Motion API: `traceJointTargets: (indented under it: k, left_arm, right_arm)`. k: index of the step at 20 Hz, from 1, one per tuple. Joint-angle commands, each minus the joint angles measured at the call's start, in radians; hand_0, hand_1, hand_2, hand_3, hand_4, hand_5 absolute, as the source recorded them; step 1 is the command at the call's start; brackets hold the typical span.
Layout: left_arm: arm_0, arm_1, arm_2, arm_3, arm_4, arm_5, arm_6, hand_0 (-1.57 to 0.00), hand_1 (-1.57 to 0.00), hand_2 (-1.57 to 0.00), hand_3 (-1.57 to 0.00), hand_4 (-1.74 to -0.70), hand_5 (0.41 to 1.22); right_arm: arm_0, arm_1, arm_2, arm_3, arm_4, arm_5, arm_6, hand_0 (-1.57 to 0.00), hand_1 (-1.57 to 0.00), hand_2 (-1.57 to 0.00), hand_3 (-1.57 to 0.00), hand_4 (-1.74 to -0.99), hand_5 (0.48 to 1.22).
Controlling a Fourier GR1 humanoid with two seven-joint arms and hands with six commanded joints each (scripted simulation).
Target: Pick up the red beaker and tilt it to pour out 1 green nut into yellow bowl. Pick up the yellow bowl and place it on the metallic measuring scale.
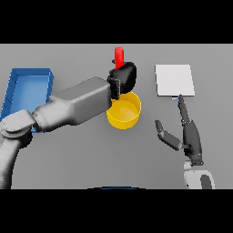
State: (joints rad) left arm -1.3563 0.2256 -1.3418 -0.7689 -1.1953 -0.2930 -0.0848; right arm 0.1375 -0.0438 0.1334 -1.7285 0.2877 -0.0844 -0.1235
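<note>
A red beaker (119, 56) pokes up above my left hand (123, 77), whose fingers are curled round it; most of the beaker is hidden by the hand. It is held just behind and above the yellow bowl (124, 112), which sits on the table in the middle. I see no green nut. A pale metallic scale (174, 80) lies flat at the back right. My right hand (188, 130) rests open at the front right, fingers straight toward the scale's front edge, thumb spread to the left.
A blue tray (28, 88) stands at the left edge, partly covered by my left forearm (75, 103), which stretches across the table toward the bowl.
</note>
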Motion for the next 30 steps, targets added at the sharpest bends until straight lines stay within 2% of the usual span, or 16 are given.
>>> traceJointTargets:
  k: [1, 2, 3, 4, 7, 9, 13, 15, 17, 19, 20, 22, 25, 29, 30]
  left_arm:
    - [-0.012, 0.005, -0.006, 0.01, 0.002, 0.006, -0.013, -1.57, -1.57, -1.57, -1.57, -1.72, 1.221]
    - [-0.038, 0.002, -0.014, 0.021, 0.001, 0.016, -0.029, -1.57, -1.57, -1.57, -1.57, -1.72, 1.221]
    - [-0.065, 0.005, -0.017, 0.023, 0.009, 0.002, -0.052, -1.57, -1.57, -1.57, -1.57, -1.72, 1.221]
    - [-0.095, 0.008, -0.013, 0.053, 0.013, 0.012, -0.057, -1.57, -1.57, -1.57, -1.57, -1.72, 1.221]
    - [-0.191, 0.044, 0.005, 0.101, 0.027, 0.034, -0.052, -1.57, -1.57, -1.57, -1.57, -1.73, 1.221]
    - [-0.253, 0.088, 0.054, 0.152, 0.067, 0.08, -0.059, -1.57, -1.57, -1.57, -1.18, -1.73, 1.221]
    - [-0.338, 0.137, 0.237, 0.331, 0.236, 0.108, 0.009, -1.57, -1.57, -1.57, -1.41, -1.73, 1.221]
    - [-0.344, 0.168, 0.384, 0.405, 0.388, 0.113, 0.06, -1.57, -1.57, -1.57, -1.47, -1.73, 1.221]
    - [-0.324, 0.224, 0.517, 0.466, 0.537, 0.136, 0.103, -1.57, -1.57, -1.57, -1.42, -1.74, 1.221]
    - [-0.303, 0.262, 0.611, 0.524, 0.652, 0.178, 0.15, -1.57, -1.57, -1.57, -1.39, -1.74, 1.221]
    - [-0.282, 0.294, 0.652, 0.544, 0.709, 0.195, 0.139, -1.57, -1.57, -1.57, -1.43, -1.74, 1.221]
    - [-0.228, 0.342, 0.732, 0.576, 0.825, 0.238, 0.157, -1.57, -1.57, -1.57, -1.48, -1.74, 1.221]
    - [-0.112, 0.399, 0.798, 0.586, 0.959, 0.318, 0.199, -1.57, -1.57, -1.57, -1.52, -1.74, 1.221]
    - [0.019, 0.435, 0.861, 0.56, 1.113, 0.41, 0.348, -1.57, -1.57, -1.57, -1.55, -1.74, 1.221]
    - [0.049, 0.44, 0.876, 0.533, 1.151, 0.43, 0.375, -1.57, -1.57, -1.57, -1.56, -1.74, 1.221]
  right_arm:
    - [-0.013, 0.008, 0.001, -0.007, -0.008, 0.001, 0.011, 0.0, 0.0, 0.0, 0.0, -1.154, 0.635]
    - [-0.024, 0.015, 0.0, -0.001, -0.012, 0.0, 0.026, 0.0, 0.0, 0.0, 0.0, -1.152, 0.635]
    - [-0.018, 0.012, 0.002, -0.005, -0.014, 0.005, 0.016, 0.0, 0.0, 0.0, 0.0, -1.153, 0.636]
    - [-0.018, 0.014, 0.001, -0.007, -0.019, 0.007, 0.023, 0.0, 0.0, 0.0, 0.0, -1.157, 0.638]
    - [-0.023, 0.009, 0.002, 0.009, -0.022, 0.014, -0.006, 0.0, 0.0, 0.0, 0.0, -1.154, 0.654]
    - [-0.026, 0.013, 0.01, 0.012, -0.003, 0.005, -0.006, 0.0, 0.0, 0.0, 0.0, -1.16, 0.66]
    - [-0.032, 0.023, 0.016, 0.024, -0.011, 0.011, -0.011, 0.0, 0.0, 0.0, 0.0, -1.156, 0.658]
    - [-0.047, 0.009, 0.009, 0.022, 0.018, -0.012, 0.01, 0.0, 0.0, 0.0, 0.0, -1.146, 0.641]
    - [-0.047, 0.016, 0.025, 0.023, 0.047, -0.025, 0.01, 0.0, 0.0, 0.0, 0.0, -1.144, 0.633]
    - [-0.051, 0.014, 0.015, 0.019, 0.005, -0.001, 0.002, 0.0, 0.0, 0.0, 0.0, -1.129, 0.625]
    - [-0.042, 0.019, 0.014, 0.025, -0.015, 0.011, -0.025, 0.0, 0.0, 0.0, 0.0, -1.11, 0.623]
    - [-0.045, 0.018, 0.005, 0.019, -0.057, 0.034, -0.031, 0.0, 0.0, 0.0, 0.0, -1.083, 0.625]
    - [-0.045, 0.013, 0.008, 0.026, -0.067, 0.052, -0.013, 0.0, 0.0, 0.0, 0.0, -1.106, 0.642]
    - [-0.05, -0.005, 0.002, 0.025, -0.077, 0.068, -0.021, 0.0, 0.0, 0.0, 0.0, -1.157, 0.666]
    - [-0.065, -0.01, -0.002, 0.032, -0.075, 0.068, -0.008, 0.0, 0.0, 0.0, 0.0, -1.165, 0.672]
